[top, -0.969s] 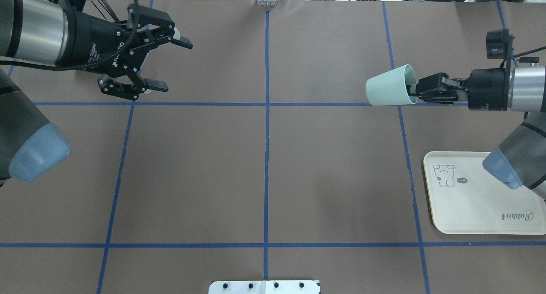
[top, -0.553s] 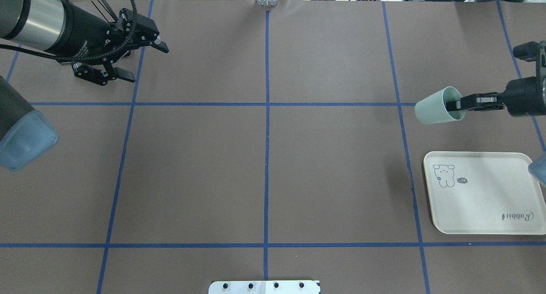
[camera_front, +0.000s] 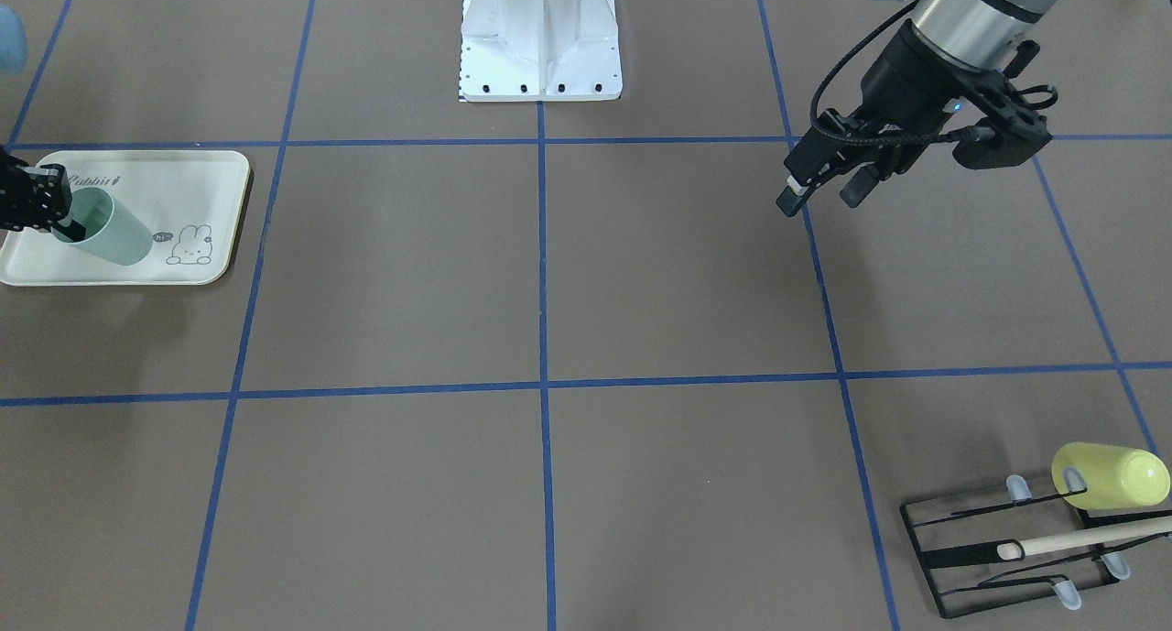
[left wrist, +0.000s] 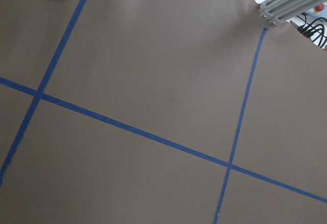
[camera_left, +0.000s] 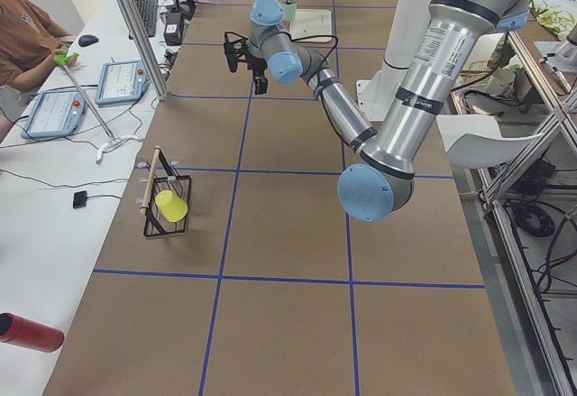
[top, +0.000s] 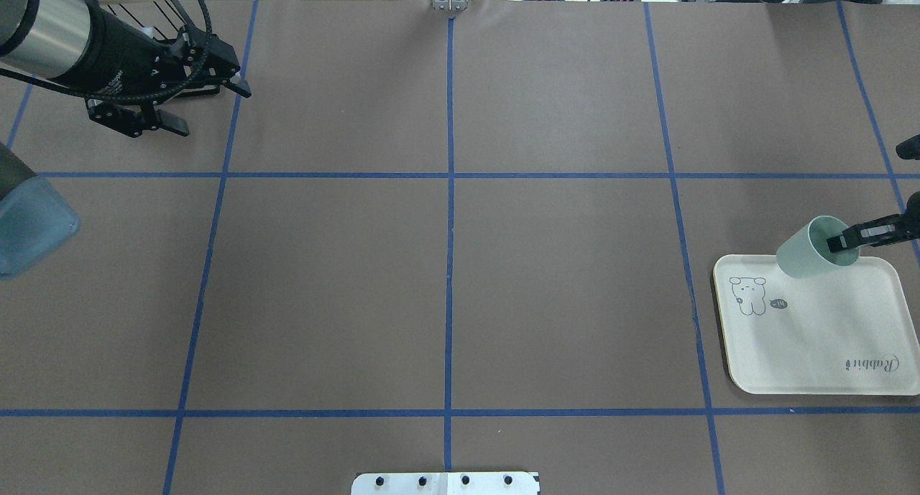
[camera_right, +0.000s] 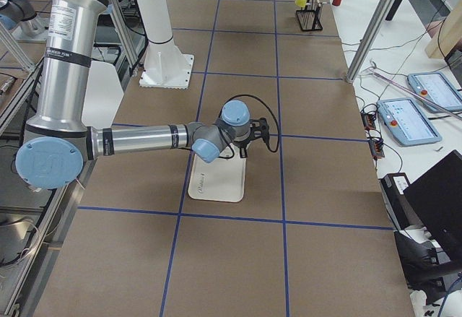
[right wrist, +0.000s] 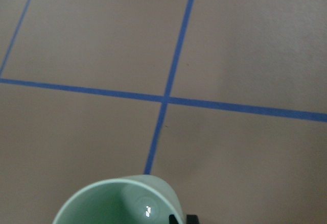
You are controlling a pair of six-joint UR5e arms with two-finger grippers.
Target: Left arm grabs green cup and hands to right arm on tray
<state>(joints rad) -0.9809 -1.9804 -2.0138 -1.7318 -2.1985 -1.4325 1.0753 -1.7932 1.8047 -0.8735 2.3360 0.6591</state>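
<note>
While over tray point(top: 812, 351), green cup point(top: 806, 256) in right tool point(top: 838, 244).

left tool point(top: 210, 109) spread, right tool point(top: 842, 242) clamped

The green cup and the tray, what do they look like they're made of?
Green cup: likely plastic, smooth, semi-glossy; a small highlight glints inside it. Tray: probably plastic or melamine, matte cream; one-piece rounded rim, printed drawing. Neither is certain from looks alone.

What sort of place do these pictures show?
A robotics lab, probably: left arm and right arm at a table taped with a blue grid, control tablets on a side desk.
</note>
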